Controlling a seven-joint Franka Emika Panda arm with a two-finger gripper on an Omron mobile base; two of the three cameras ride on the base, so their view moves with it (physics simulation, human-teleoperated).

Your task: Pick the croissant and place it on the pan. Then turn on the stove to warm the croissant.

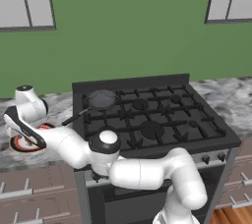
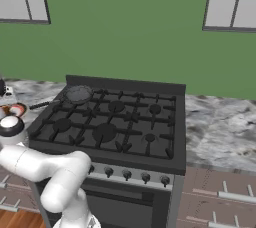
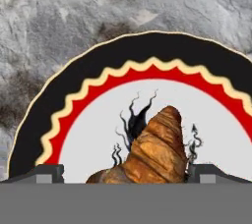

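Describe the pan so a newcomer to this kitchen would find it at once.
Start at the big black stove against the green wall. On its back left burner sits the pan, small, round, dark grey and shallow, its thin black handle reaching toward the marble counter. The other round thing nearby, a red-rimmed plate, lies on that counter.

The golden-brown croissant (image 3: 155, 149) lies on a white plate (image 3: 98, 134) with a red and black rim. The small dark pan (image 1: 102, 99) sits on the black stove's (image 1: 157, 120) rear left grate, its handle pointing towards the bench (image 1: 59, 105).

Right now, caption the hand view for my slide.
Open fingers straddle the croissant on the plate.
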